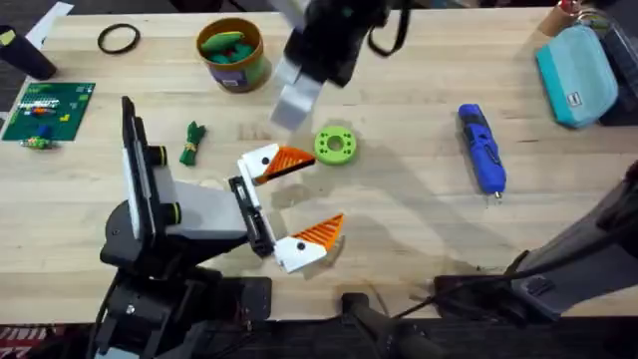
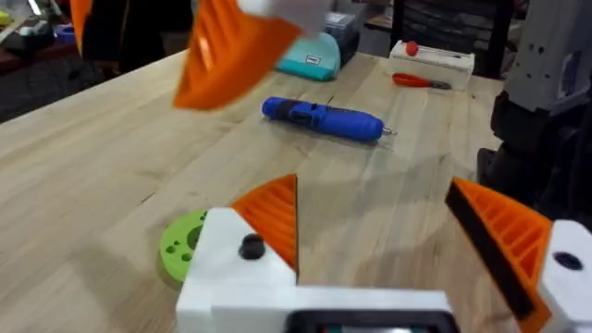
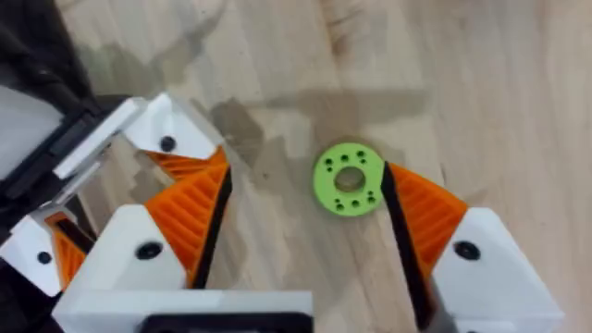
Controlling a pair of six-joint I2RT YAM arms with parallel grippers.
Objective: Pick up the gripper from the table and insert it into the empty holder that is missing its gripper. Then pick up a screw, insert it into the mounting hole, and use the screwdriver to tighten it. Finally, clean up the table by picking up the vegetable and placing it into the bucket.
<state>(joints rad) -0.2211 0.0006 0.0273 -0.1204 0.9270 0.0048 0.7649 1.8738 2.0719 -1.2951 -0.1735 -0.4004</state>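
Two orange fingers sit at the holder [image 1: 249, 214], spread wide with nothing between them, so the left gripper [image 1: 324, 194] reads as open. The far finger [image 1: 279, 160] is my guess for the task's one. I can't tell if it's fully seated. Its long axis points toward the table's [image 1: 399, 249] right edge, with the tip just beside the ring [image 1: 335, 145]. The right gripper [image 3: 305, 185] hangs over that spot, wide open and empty, with the finger toward the left edge from it. So the right arm is the free one nearest. The screwdriver [image 1: 481, 148] lies well apart toward the right edge, and its long axis runs far edge to near edge.
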